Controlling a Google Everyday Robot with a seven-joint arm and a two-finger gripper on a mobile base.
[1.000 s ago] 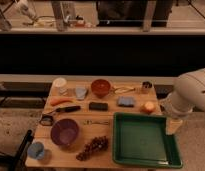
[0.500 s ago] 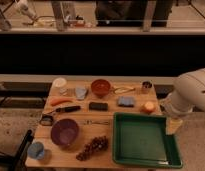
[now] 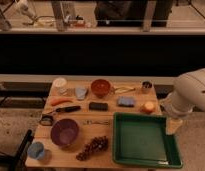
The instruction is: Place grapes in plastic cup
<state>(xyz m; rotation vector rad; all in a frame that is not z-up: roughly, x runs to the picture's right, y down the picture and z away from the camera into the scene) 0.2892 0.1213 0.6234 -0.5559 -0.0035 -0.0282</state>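
Wooden table (image 3: 96, 131), light top. Back row, left to right: white cup (image 3: 59, 83), red-brown bowl (image 3: 101, 87), small dark can (image 3: 146, 87). Middle: orange carrot-like item (image 3: 61, 100), black block (image 3: 98, 106), blue sponge (image 3: 126, 101), orange fruit (image 3: 148, 106). Front: blue cup (image 3: 36, 150) at left corner, purple bowl (image 3: 64, 132), grapes (image 3: 93, 146) just right of it, green tray (image 3: 143, 140) filling right corner. Gripper (image 3: 173, 125), jaws apart, hangs at table's right edge beside the tray

Grapes (image 3: 92, 147) are lying on the worktop (image 3: 106, 133), between the purple bowl (image 3: 65, 132) and the green tray (image 3: 141, 118). The claw (image 3: 173, 126) is hanging at the tray's right rim, jaws standing apart, gripping nothing.
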